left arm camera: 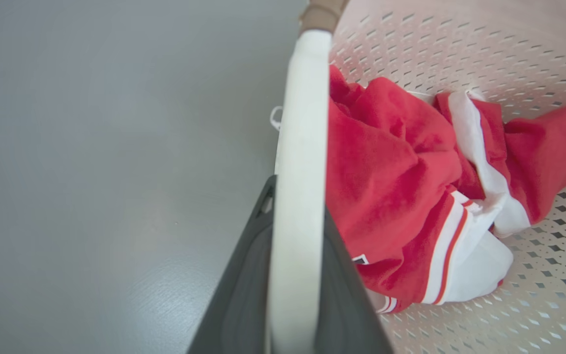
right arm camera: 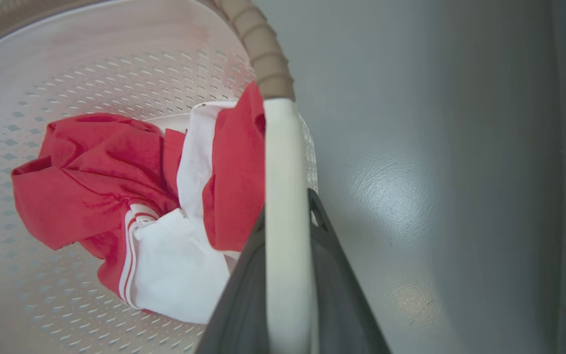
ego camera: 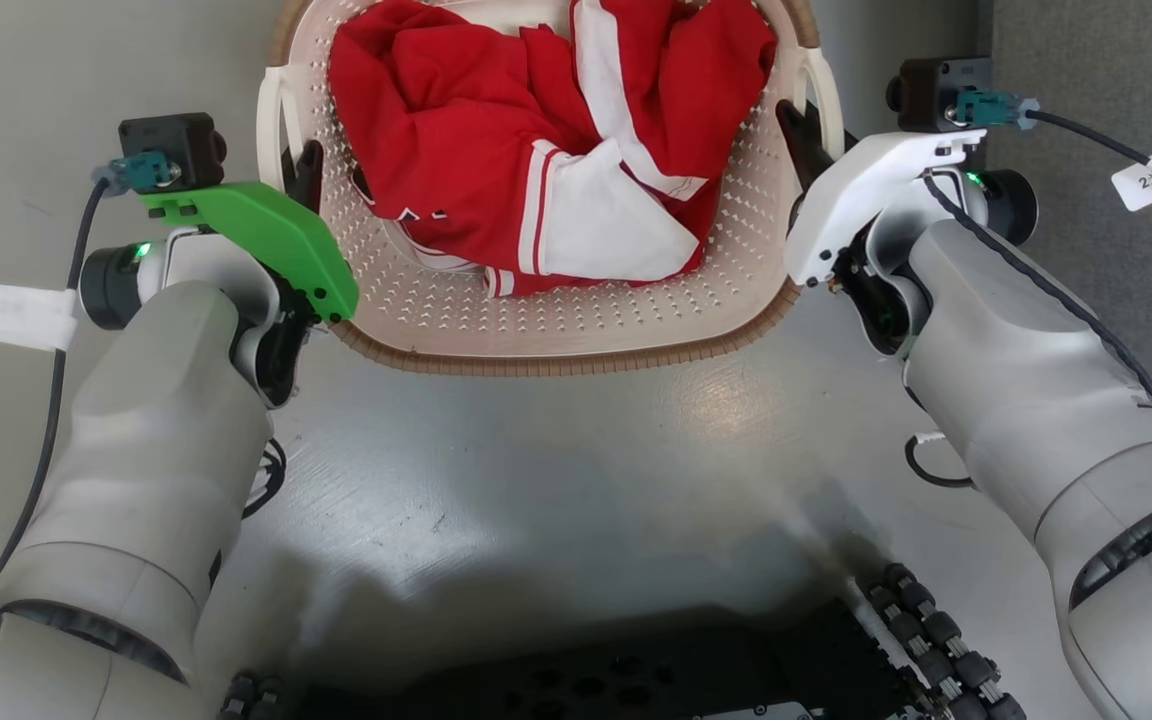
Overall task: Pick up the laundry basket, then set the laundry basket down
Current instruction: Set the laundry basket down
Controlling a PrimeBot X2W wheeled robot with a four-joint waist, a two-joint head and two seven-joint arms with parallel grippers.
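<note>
The laundry basket (ego camera: 556, 330) is cream-white with perforated walls and a brown woven-look rim, at the top centre of the head view. A red and white garment (ego camera: 536, 140) lies crumpled inside it. My left gripper (ego camera: 298, 172) is shut on the basket's left white loop handle (left arm camera: 298, 196), its dark fingers (left arm camera: 243, 295) pressed on either side of the bar. My right gripper (ego camera: 804, 135) is shut on the right loop handle (right arm camera: 285, 221) the same way. Whether the basket rests on the floor or hangs above it I cannot tell.
Smooth grey floor (ego camera: 576, 470) spreads below and beside the basket. A darker grey carpet strip (ego camera: 1116, 100) runs along the right. My dark wheeled base (ego camera: 636, 670) shows at the bottom edge. Cables trail from both wrists.
</note>
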